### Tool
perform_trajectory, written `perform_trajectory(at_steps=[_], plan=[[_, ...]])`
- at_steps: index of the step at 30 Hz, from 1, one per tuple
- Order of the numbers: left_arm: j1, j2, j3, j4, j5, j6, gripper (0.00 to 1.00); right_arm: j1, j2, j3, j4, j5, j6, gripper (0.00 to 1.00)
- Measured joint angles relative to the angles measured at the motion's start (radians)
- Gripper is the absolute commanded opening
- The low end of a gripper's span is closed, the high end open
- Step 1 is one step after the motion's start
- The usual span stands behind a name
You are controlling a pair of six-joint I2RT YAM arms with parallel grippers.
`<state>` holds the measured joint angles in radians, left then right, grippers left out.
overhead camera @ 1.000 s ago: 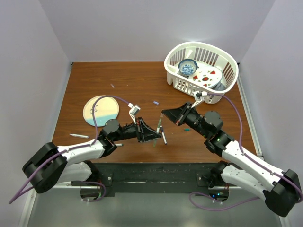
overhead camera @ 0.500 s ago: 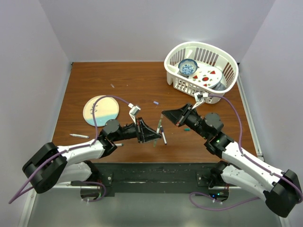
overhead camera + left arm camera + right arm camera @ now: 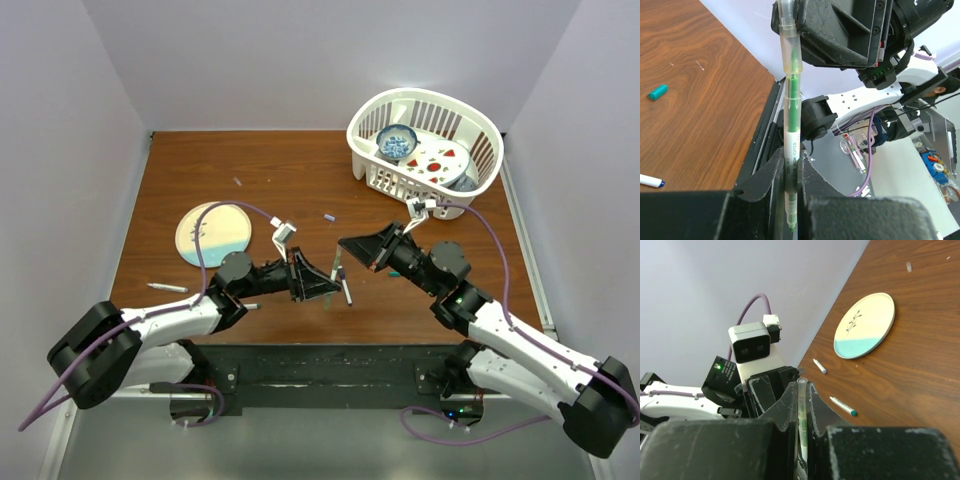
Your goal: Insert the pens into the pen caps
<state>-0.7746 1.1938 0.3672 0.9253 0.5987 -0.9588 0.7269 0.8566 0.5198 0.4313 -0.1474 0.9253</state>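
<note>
Both arms meet over the middle of the table (image 3: pixel 280 170), sharing one pen between them.

The left gripper (image 3: pixel 791 172) has its jaws pinched on the lower barrel of the green pen (image 3: pixel 791 125), holding it upright above the near edge of the wood. The right gripper (image 3: pixel 801 392) is clamped on the clear cap (image 3: pixel 787 35) at the pen's upper end. The cap looks slipped over the tip, though I can't tell whether it sits fully home. A teal cap (image 3: pixel 657 92) lies loose on the table to the right gripper's side. A spare pen (image 3: pixel 167 288) lies near the plate (image 3: pixel 213 233), and the basket (image 3: pixel 490 150) sits in the far right corner.
</note>
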Motion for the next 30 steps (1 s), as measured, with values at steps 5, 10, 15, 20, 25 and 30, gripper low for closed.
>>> perform_trajectory(at_steps=[5, 10, 15, 20, 25, 30], plan=[[0.001, 0.004, 0.003, 0.006, 0.0, 0.0, 0.0, 0.002, 0.0, -0.001, -0.004, -0.001, 0.002, 0.0], [0.003, 0.005, 0.003, 0.009, 0.0, 0.0, 0.0, 0.006, -0.003, -0.001, -0.011, -0.003, -0.003, 0.0], [0.011, 0.005, 0.004, 0.007, 0.004, -0.012, 0.0, 0.017, -0.023, -0.023, -0.01, -0.005, -0.041, 0.0], [0.027, 0.005, 0.018, -0.033, 0.028, -0.027, 0.0, 0.027, -0.028, -0.04, -0.003, -0.002, -0.086, 0.0], [0.037, 0.018, 0.055, -0.077, 0.048, -0.019, 0.0, 0.032, -0.021, -0.061, 0.049, 0.017, -0.101, 0.0], [0.045, 0.021, 0.068, -0.142, 0.05, 0.015, 0.0, 0.058, 0.004, -0.093, 0.104, 0.064, -0.101, 0.0]])
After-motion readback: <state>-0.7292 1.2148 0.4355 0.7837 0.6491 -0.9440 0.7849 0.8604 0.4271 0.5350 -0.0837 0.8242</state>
